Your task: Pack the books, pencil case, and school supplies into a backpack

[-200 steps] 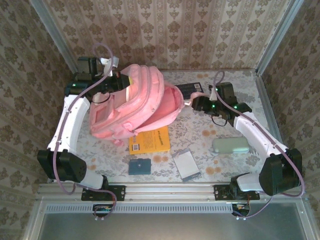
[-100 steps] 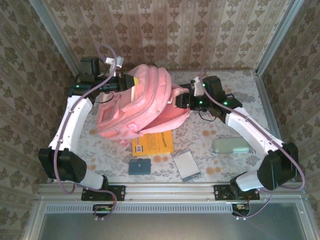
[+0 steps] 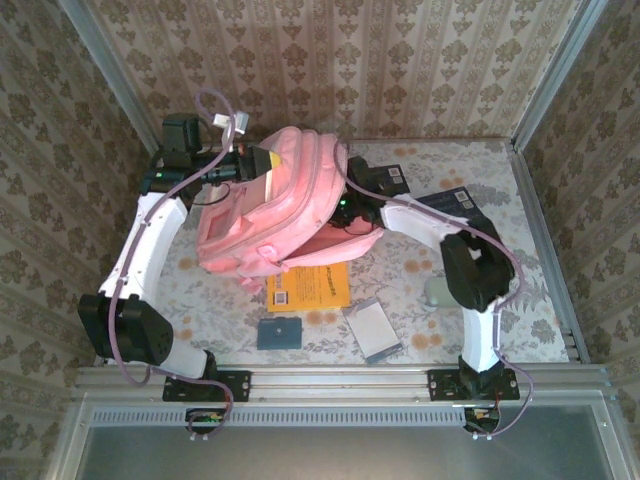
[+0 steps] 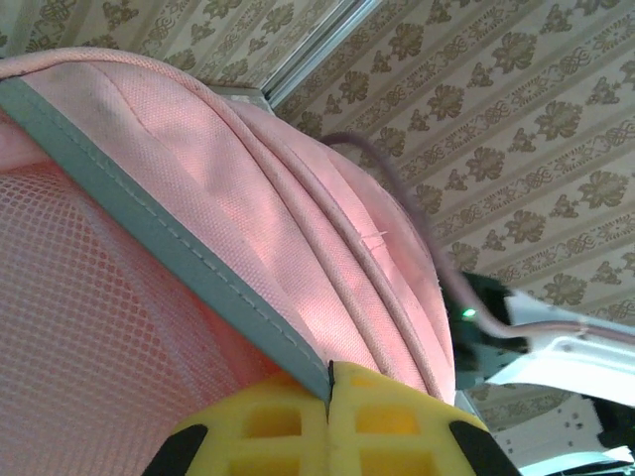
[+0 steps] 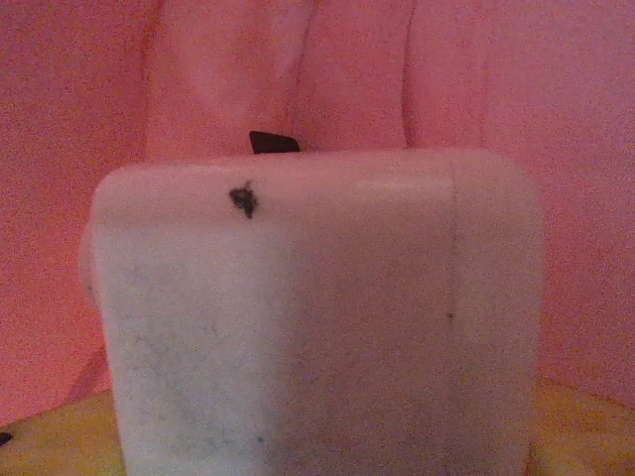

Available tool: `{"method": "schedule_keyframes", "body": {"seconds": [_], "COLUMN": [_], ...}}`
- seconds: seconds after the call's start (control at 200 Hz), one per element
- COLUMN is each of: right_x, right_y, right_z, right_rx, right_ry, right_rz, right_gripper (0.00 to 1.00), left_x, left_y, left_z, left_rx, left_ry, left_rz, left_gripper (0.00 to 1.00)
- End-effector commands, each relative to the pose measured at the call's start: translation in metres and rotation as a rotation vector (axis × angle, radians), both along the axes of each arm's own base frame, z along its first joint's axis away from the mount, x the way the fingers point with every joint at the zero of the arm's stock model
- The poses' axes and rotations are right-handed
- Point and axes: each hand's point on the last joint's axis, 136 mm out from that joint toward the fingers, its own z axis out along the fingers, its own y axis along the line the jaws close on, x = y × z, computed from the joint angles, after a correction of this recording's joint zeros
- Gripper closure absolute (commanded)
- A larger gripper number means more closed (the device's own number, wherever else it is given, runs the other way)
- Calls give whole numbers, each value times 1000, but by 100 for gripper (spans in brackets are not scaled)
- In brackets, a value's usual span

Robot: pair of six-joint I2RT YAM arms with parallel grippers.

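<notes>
One backpack (image 3: 270,220) is lying mid-counter (image 3: 505,215), with one orange book (image 3: 310,285), one teal rectangle (image 3: 278,332) and one silver-framed rectangle (image 3: 372,328) in front, and two navy books (image 3: 447,197) behind. The left gripper (image 3: 260,162) is reaching across, clamped on the backpack's top edge. The right gripper (image 3: 343,205) is pushing into its opening behind a pale block (image 5: 317,317); I cannot tell whether it is gripping.
</notes>
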Motion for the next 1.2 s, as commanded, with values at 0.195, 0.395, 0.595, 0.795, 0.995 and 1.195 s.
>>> {"method": "schedule_keyframes", "body": {"seconds": [0.195, 0.395, 0.595, 0.795, 0.995, 1.195], "right_x": [-3, 2, 0, 6, 11, 11], "right_y": [82, 57, 41, -8, -72, -132], "right_z": [0, 16, 25, 31, 54, 41], "right_rx": [142, 165, 152, 53, 116, 100], "right_ry": [30, 1, -21, -65, -93, -80], "right_rz": [72, 39, 22, -125, -355, -437], "right_gripper": [1, 0, 0, 0, 0, 2], "left_x": [-1, 8, 14, 17, 28, 38], "left_y": [5, 17, 31, 48, 83, 97], "left_z": [56, 47, 40, 24, -2, -27], "left_rx": [-105, -109, -113, -37, 48, 76], "left_ry": [-204, -186, -170, -163, -95, -15], "left_rz": [-26, 27, 84, 190, 397, 488], "left_gripper": [100, 100, 100, 100, 100, 100]}}
